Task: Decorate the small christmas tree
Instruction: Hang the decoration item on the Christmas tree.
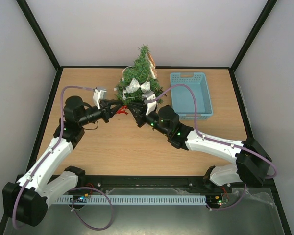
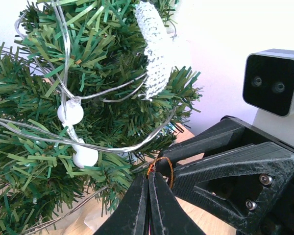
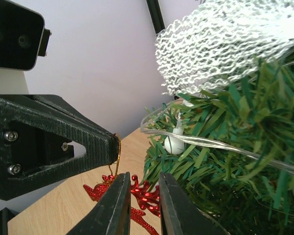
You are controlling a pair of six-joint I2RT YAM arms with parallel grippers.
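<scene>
By the tree (image 1: 138,68), left gripper (image 2: 148,180) pinches the red ornament's (image 3: 101,192) gold loop (image 2: 162,168); right gripper's (image 3: 143,178) jaws stand narrowly apart beside it.

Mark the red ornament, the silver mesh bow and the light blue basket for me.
red ornament (image 3: 143,197), right wrist view, on its glittery middle.
silver mesh bow (image 1: 138,86), top external view, on its centre knot.
light blue basket (image 1: 187,75), top external view, on its far rim.
</scene>
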